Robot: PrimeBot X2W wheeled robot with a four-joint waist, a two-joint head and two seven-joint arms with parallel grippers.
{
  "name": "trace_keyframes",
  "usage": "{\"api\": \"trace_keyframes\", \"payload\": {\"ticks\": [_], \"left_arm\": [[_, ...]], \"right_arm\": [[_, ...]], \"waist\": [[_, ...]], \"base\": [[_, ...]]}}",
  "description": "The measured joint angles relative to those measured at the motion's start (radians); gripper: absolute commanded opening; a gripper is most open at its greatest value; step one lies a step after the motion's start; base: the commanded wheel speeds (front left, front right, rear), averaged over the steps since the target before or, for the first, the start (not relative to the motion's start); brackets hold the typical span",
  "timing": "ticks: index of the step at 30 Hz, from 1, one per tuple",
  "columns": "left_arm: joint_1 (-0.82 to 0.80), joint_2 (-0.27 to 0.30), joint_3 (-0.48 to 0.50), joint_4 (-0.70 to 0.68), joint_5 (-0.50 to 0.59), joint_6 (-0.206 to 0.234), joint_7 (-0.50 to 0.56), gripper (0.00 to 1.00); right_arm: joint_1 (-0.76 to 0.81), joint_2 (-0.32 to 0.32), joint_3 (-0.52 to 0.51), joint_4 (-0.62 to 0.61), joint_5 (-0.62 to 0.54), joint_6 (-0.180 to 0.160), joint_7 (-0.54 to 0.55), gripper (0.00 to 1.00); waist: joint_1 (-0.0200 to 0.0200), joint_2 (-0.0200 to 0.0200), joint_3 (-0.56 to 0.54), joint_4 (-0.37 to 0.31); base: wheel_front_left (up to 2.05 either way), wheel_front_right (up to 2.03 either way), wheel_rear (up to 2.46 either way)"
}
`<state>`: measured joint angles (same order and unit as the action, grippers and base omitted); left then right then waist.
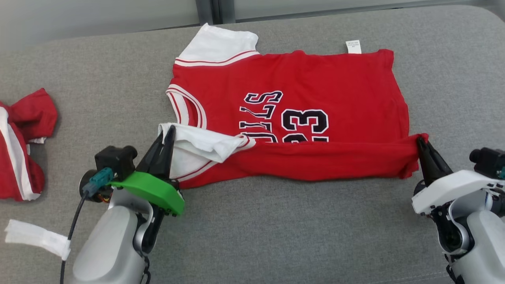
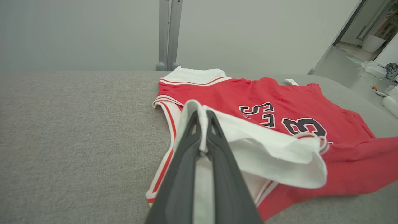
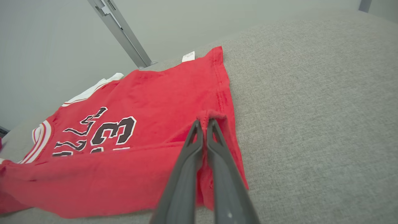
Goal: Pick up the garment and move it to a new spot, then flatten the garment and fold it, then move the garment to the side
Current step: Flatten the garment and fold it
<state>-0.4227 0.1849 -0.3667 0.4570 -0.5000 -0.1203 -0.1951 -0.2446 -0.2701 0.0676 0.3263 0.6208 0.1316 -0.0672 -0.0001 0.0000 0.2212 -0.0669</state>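
Folding | jersey (image 1: 315,79) on bench (image 1: 276,221), near edge drawn over printed number (image 1: 304,125) | left gripper (image 1: 167,132) fingers clamped on white sleeve (image 1: 197,144), left of number | right gripper (image 1: 420,139) fingers clamped on hem corner (image 1: 410,157), right of number, so fold runs square

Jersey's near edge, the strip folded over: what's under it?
The jersey front: black lettering and number run beneath the folded strip, lower parts covered. White sleeve end in the left hand, red hem corner in the right hand.

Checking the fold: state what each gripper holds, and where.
Left gripper pinches the white sleeve of the jersey; right gripper pinches its red hem corner.
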Motion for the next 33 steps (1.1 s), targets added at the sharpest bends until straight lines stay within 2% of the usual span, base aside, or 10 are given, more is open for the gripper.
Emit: {"api": "trace_keyframes", "payload": {"ticks": [6,7,8,9,16,24,33], "left_arm": [[-0.120,-0.005,-0.036,0.143,-0.007,-0.007,-0.028,0.00],[-0.134,-0.006,-0.045,0.162,-0.006,-0.007,-0.032,0.03],[-0.150,-0.008,-0.054,0.184,-0.006,-0.007,-0.037,0.75],[-0.164,-0.011,-0.059,0.205,-0.006,-0.007,-0.044,1.00],[-0.187,-0.023,-0.075,0.242,-0.020,-0.009,-0.064,1.00],[-0.011,-0.011,-0.033,0.145,-0.010,-0.009,-0.067,1.00],[0.042,-0.020,-0.044,0.182,-0.004,-0.009,-0.067,1.00]], "right_arm": [[-0.116,0.002,0.023,0.135,-0.008,0.000,-0.028,0.00],[-0.130,0.002,0.028,0.153,-0.010,0.000,-0.036,0.33],[-0.144,0.002,0.035,0.172,-0.015,0.000,-0.047,0.92],[-0.156,0.002,0.041,0.192,-0.017,0.000,-0.059,1.00],[-0.164,-0.027,0.098,0.250,-0.026,0.000,-0.137,1.00],[-0.073,-0.057,0.127,0.231,-0.027,0.000,-0.167,1.00],[-0.049,-0.067,0.143,0.237,-0.102,0.000,-0.172,1.00]], "waist": [[0.0000,0.0000,0.042,-0.005],[0.0001,0.0000,0.047,-0.006],[0.0000,0.0000,0.052,-0.007],[0.0001,0.0000,0.057,-0.007],[0.0001,0.0000,0.047,0.001],[0.0001,0.0000,0.024,0.018],[0.0001,0.0000,0.030,0.027]], "base": [[0.00,0.00,0.00],[0.00,0.00,0.00],[0.00,0.00,0.00],[0.00,0.00,0.00],[0.00,0.00,0.00],[0.00,0.00,0.00],[0.00,0.00,0.00]]}}
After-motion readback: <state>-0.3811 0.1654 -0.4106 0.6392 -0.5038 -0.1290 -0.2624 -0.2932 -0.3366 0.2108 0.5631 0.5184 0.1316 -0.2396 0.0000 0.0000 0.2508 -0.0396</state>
